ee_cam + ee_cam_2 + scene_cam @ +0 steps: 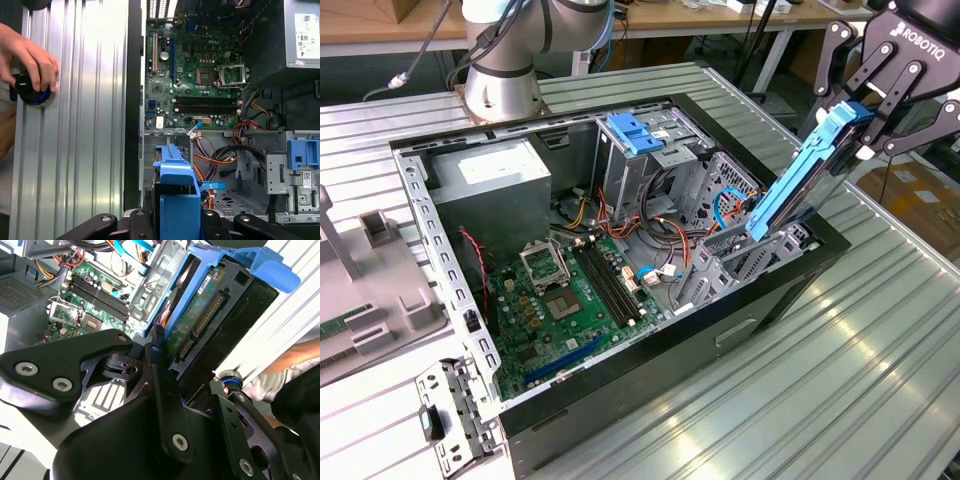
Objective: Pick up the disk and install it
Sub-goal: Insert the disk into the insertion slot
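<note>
The gripper (863,128) is clamped on the upper end of the disk (798,190); the disk hangs down from it, long axis nearly upright; its lower end sits in the grey bay (740,262) of the computer case (417,195), at the exterior view's right.

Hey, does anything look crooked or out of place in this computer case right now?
No, the disk is not askew. It stands nearly upright, with its lower end in the drive cage at the edge of the computer case and its upper end well above the rim, gripped by the gripper. It is not fully seated yet.
</note>
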{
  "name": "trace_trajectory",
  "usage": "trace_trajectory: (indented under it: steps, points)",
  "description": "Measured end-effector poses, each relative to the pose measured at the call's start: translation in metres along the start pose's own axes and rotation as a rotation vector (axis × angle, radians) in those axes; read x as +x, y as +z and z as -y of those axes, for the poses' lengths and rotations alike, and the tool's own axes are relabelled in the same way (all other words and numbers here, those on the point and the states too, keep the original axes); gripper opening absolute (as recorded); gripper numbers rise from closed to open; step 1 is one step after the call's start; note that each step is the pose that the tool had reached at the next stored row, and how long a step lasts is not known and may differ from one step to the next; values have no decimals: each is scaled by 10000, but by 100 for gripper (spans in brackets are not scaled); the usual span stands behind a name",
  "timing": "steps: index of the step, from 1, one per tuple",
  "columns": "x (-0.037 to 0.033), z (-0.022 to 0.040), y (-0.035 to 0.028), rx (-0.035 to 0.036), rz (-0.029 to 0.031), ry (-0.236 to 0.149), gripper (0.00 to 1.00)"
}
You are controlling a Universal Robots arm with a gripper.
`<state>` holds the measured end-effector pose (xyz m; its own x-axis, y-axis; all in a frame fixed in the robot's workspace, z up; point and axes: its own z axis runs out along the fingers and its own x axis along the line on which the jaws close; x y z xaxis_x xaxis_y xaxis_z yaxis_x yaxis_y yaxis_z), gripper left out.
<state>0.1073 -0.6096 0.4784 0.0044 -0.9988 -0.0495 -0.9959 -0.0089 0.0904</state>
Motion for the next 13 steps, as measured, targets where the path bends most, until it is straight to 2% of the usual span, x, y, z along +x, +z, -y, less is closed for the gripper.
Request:
trace_trajectory:
  steps: [13]
  points:
    - [-4, -44, 33, 0, -1, 0, 36]
